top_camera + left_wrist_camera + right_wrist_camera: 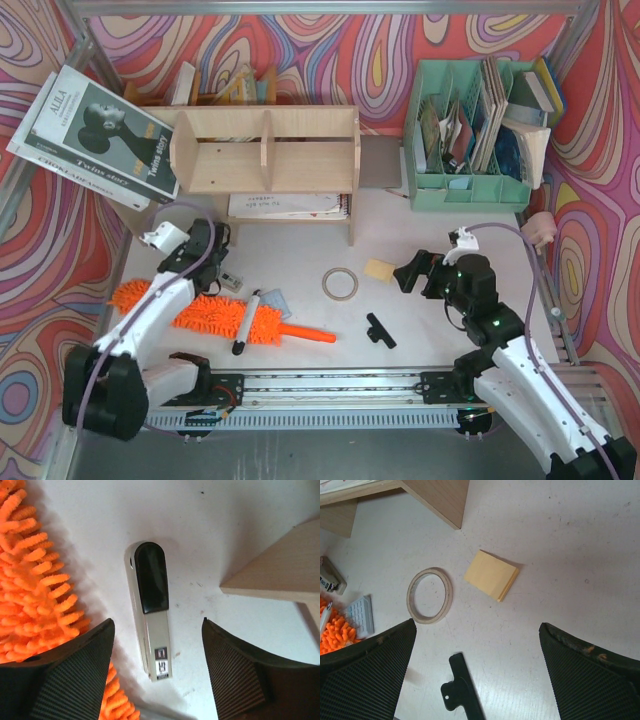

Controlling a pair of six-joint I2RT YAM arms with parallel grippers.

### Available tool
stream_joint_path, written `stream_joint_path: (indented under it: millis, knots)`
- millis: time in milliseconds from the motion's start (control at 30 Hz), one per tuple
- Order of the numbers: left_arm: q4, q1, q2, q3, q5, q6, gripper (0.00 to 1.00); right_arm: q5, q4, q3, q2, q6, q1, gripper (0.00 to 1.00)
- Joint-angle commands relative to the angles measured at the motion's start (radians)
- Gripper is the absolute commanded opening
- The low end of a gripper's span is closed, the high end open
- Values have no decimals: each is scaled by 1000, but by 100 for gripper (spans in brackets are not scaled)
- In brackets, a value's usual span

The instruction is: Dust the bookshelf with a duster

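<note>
**Both grippers open and empty, duster on the table**

- Duster (pixel 205 312): lies flat on the table (pixel 300 250), held by nothing. In the left wrist view its shaggy head (pixel 35 580) is just outside the left finger (pixel 75 675). Can't tell if they touch. A marker pen (pixel 246 320) lies across the head.
- Left gripper (pixel 156 630): fingers about half spread, gripping nothing. A stapler (pixel 150 610) lies on the table in the gap, clear of both pads.
- Bookshelf (pixel 265 150): beyond the left fingertips; one of its legs (pixel 280 570) is ahead of the right-hand finger.
- Tape ring (pixel 429 595): ahead of the right gripper's left finger (pixel 365 675), flat on the table.
- Sticky-note pad (pixel 491 575): ahead of the gap, just right of the ring, not touching it.
- Black clip (pixel 460 692): between the fingers, nearer the left one, touching neither.
- Right gripper (pixel 477 627): fingers spread wide, empty, well apart from the duster.
</note>
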Motion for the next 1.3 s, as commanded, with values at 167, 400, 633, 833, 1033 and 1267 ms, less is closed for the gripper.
stream_joint_path:
  millis: [167, 400, 633, 833, 1033, 1267]
  knots:
    - [-294, -4, -381, 51, 215, 237, 82, 31, -3, 24, -19, -14, 2, 99]
    - [-381, -41, -523, 2, 522, 306, 81, 43, 11, 37, 63, -20, 2, 99]
    - [-390, -144, -499, -21, 598, 280, 80, 55, 15, 28, 63, -13, 2, 99]
    - [-390, -234, -422, -29, 530, 271, 80, 51, 18, 27, 79, -12, 2, 99]
    - [-322, -281, -348, -72, 516, 293, 74, 38, 27, 16, 54, -10, 2, 99]
    - [-270, -298, -317, -90, 515, 329, 62, -9, 45, 17, 89, -11, 2, 99]
